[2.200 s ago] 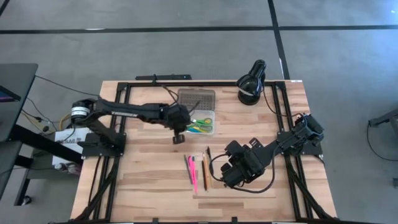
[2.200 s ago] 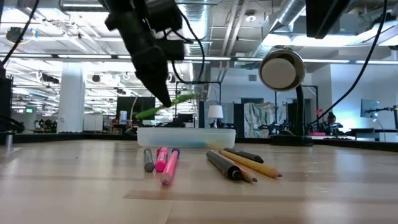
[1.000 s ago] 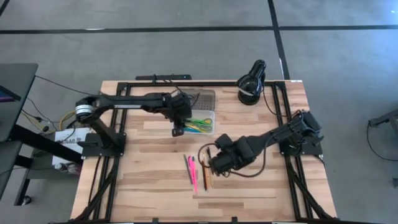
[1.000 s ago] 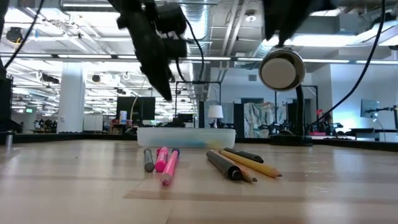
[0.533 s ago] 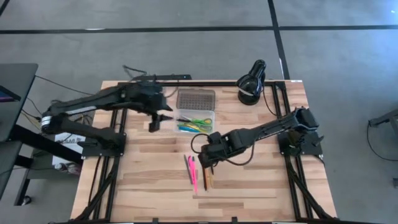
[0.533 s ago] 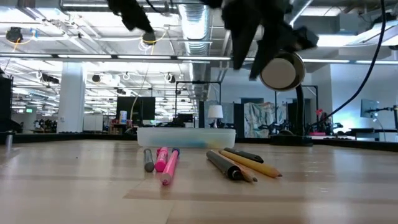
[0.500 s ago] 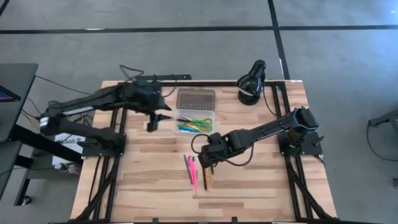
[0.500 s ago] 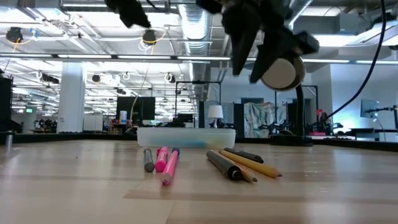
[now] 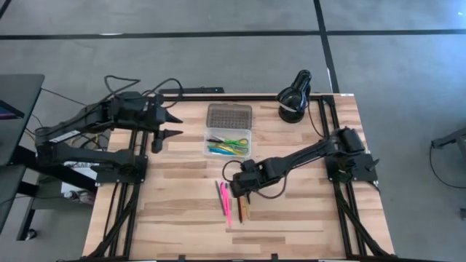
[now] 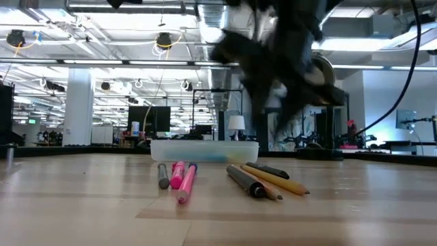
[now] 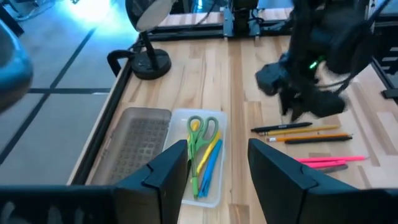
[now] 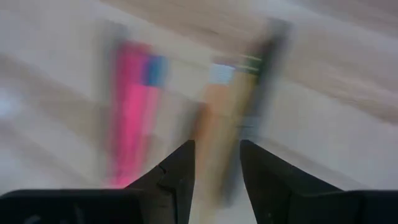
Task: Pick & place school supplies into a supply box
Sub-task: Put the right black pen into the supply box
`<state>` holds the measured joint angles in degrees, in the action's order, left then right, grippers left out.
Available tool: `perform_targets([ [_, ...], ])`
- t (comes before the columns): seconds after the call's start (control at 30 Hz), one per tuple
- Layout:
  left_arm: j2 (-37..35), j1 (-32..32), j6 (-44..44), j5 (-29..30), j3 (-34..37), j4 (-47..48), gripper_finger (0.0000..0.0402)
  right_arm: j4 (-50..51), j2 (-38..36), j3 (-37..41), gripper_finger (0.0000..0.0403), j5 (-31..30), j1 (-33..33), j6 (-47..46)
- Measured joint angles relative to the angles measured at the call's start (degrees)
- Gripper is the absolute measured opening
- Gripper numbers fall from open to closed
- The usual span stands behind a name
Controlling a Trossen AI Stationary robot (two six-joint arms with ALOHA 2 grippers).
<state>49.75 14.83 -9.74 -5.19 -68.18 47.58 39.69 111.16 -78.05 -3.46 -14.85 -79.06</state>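
Wooden table, right hand — fingers parted — over pencils

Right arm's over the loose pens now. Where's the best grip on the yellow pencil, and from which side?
Grip the yellow pencil near mid-shaft, coming straight down with the right gripper, fingers either side of the shaft. It lies flat on the table between a dark pen and an orange pencil set close alongside, so the gaps are narrow and a side approach would likely knock them.

A big open-plan lab or office floor: exposed ducts and pipes run under the ceiling with rows of strip lights, monitors stand on desks far behind, and the wooden counter sits on grey concrete.
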Motion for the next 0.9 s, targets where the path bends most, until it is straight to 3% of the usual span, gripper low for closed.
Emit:
perform_targets([
  [0.9,-0.65,-0.02,1.85,1.53,0.02,0.73,0.0164,-1.57,6.02,-0.3,0.0122,3.43,1.44,2.4],
])
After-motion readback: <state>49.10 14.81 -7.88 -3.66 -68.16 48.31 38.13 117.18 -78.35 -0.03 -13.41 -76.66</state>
